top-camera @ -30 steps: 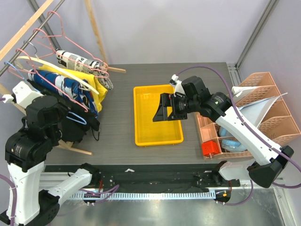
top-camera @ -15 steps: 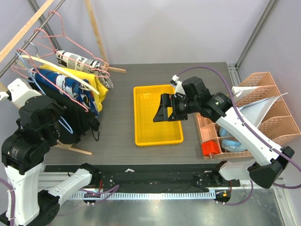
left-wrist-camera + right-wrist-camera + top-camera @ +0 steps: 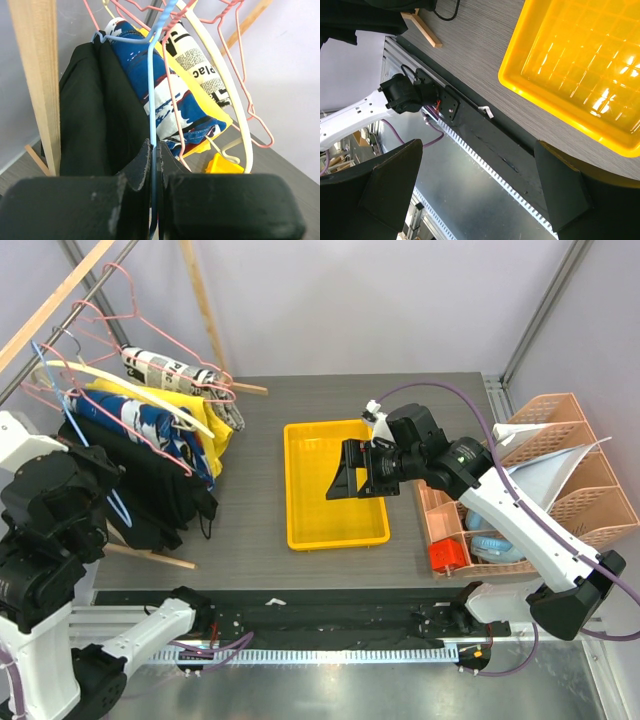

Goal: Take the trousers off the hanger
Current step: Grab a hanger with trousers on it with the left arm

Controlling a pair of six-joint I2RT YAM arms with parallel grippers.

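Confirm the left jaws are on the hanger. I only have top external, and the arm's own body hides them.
Observer: Yes. In the left wrist view the left jaws are shut on the blue wire hanger. Its wire rises straight out of the gap between them.
Operator: Which garment is on that hanger?
Observer: The black trousers. The hanger's arm lies across their top fold.
Operator: Any other wire pinched in there?
Observer: It seems not. A pink wire hanger runs close beside the blue one, but it passes to the side of the gap.
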